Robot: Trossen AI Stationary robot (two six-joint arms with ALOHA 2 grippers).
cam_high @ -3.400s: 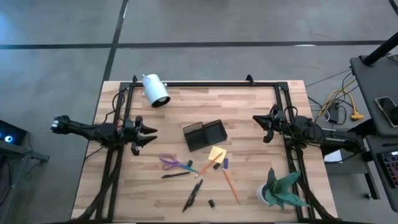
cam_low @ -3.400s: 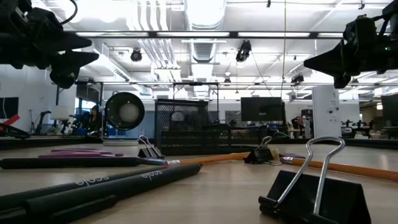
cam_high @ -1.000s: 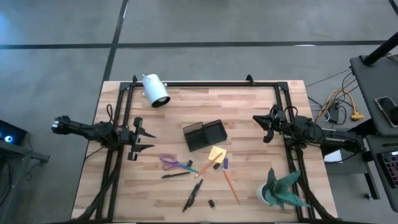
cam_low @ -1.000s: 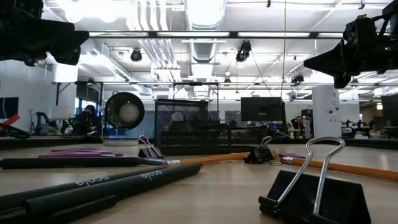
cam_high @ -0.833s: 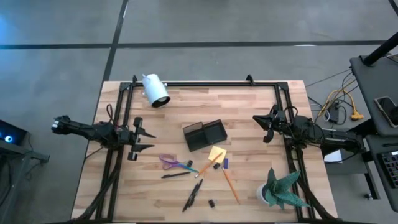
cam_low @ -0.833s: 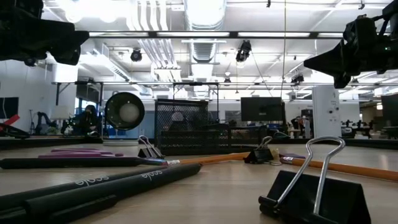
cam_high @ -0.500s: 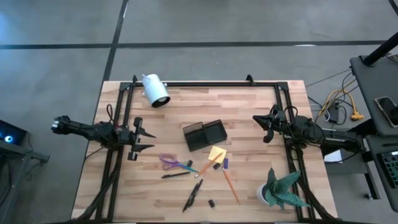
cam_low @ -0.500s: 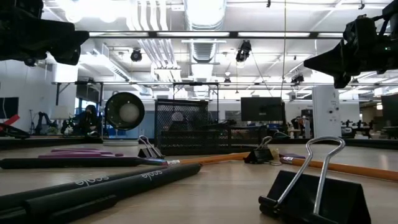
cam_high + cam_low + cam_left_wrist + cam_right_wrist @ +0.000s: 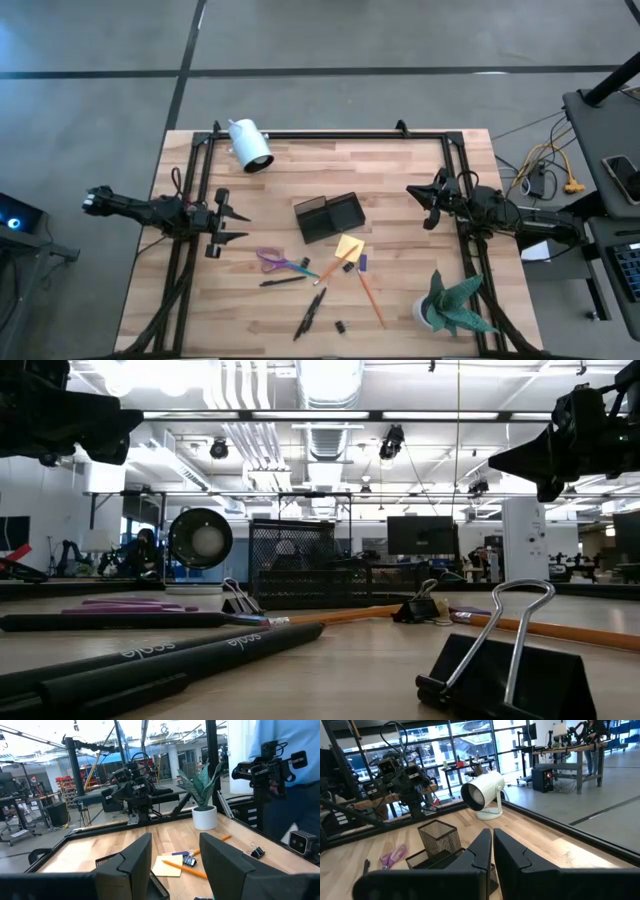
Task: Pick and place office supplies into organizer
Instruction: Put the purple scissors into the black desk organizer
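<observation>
The dark translucent two-compartment organizer box (image 9: 328, 217) sits at the middle of the high view on the light wooden table (image 9: 400, 165), between the two grippers and well apart from both. Its long axis runs left to right, tilted slightly up toward the right. In the right wrist view its walls look like fine mesh (image 9: 440, 836), though that is hard to confirm.

The loose supplies lie just below it. The yellow square sticky-note pad (image 9: 348, 247) is nearest, close to the box's lower right corner. The orange pencil (image 9: 370, 297) slants down to the right from the pad. The purple-handled scissors (image 9: 276, 262) lie lower left of the box, handles to the left. Two black pens lie below them: one (image 9: 282, 282) nearly level, the other (image 9: 311, 311) slanting toward the lower left. A small black binder clip (image 9: 341, 327) is lowest.

The left gripper (image 9: 226, 226) hangs at centre left, fingers partly open and empty. The right gripper (image 9: 423, 204) waits at centre right, fingers pressed almost together.
</observation>
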